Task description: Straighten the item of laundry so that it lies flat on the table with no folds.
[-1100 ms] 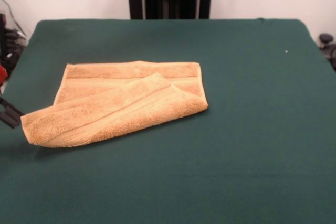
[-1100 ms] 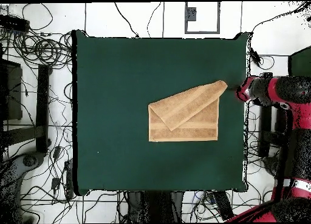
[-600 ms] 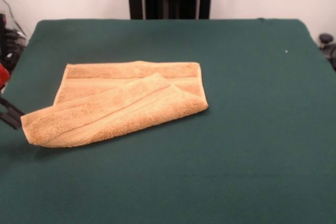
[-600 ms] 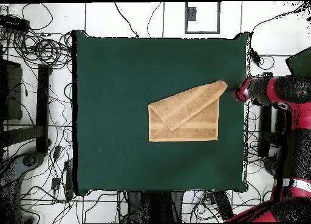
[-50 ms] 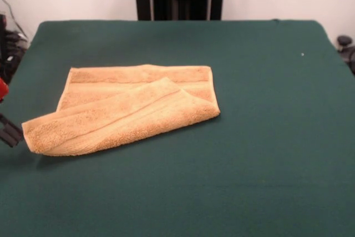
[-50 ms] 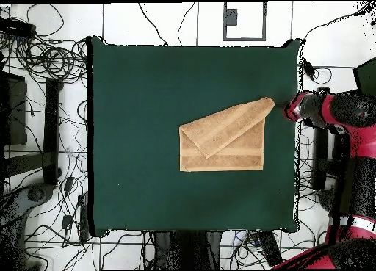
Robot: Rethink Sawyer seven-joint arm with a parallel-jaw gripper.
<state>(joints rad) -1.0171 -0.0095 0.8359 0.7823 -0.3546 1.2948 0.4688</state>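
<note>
— Claw (image 5: 10, 131) first: it's clenched.
— Towel (image 5: 125, 109) lies just ahead of it, one flap folded over; we judge we're placed beside that corner to peel it back across the table (image 5: 266, 137).

One camera looks from across the table (image 5: 266, 154) at a shallow downward angle, close enough that the green cloth runs off the bottom and sides. The other hangs high overhead, looking straight down, far enough to take in the whole table (image 6: 147, 99) and the cable-strewn floor (image 6: 44, 62) around it. Both share the tabletop and the folded towel (image 5: 125, 109) (image 6: 224, 136), turned half round between them.
</note>
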